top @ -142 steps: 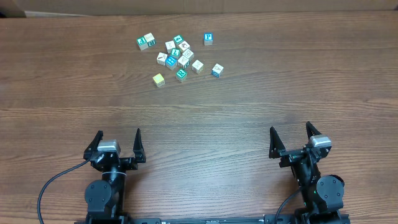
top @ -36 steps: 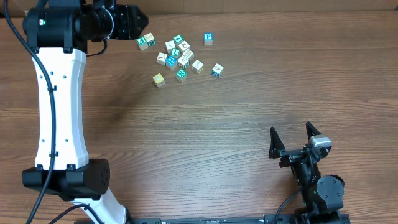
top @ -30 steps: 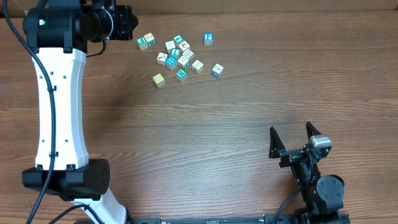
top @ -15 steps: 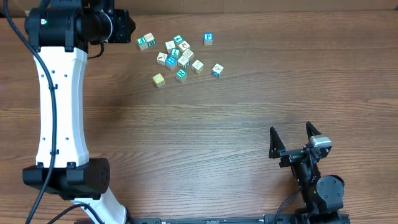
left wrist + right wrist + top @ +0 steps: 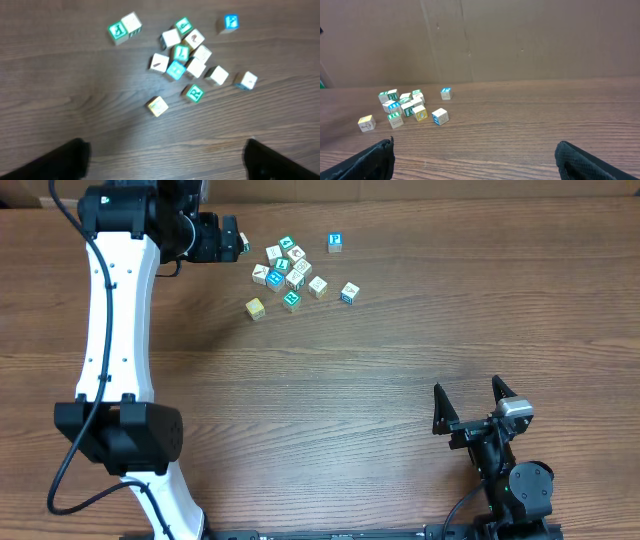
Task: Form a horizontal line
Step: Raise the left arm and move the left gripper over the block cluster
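I have the left arm (image 5: 108, 330) stretched to the far left part of the desk (image 5: 420, 340); the left fingers (image 5: 228, 235) hang over the upper-left edge of the scattered cubes (image 5: 293, 275), partly covering a pair there; in the left wrist view that pair (image 5: 124, 27) sits touching, one green-marked, one pale. The left fingers stand wide apart at the lower corners of that view, with only bare wood between them. The cubes are not in a line: most crowd in a tight clump in the middle; a pale yellow cube (image 5: 255, 308) lies apart at the near-left side, a green-lettered cube (image 5: 291, 300) just beside the clump, a white cube with a blue mark (image 5: 349, 292) off to the right, and a blue-marked cube (image 5: 335, 242) alone at the far side. The right fingers (image 5: 440, 405) are spread open too, low at the near right edge, well apart from every cube.
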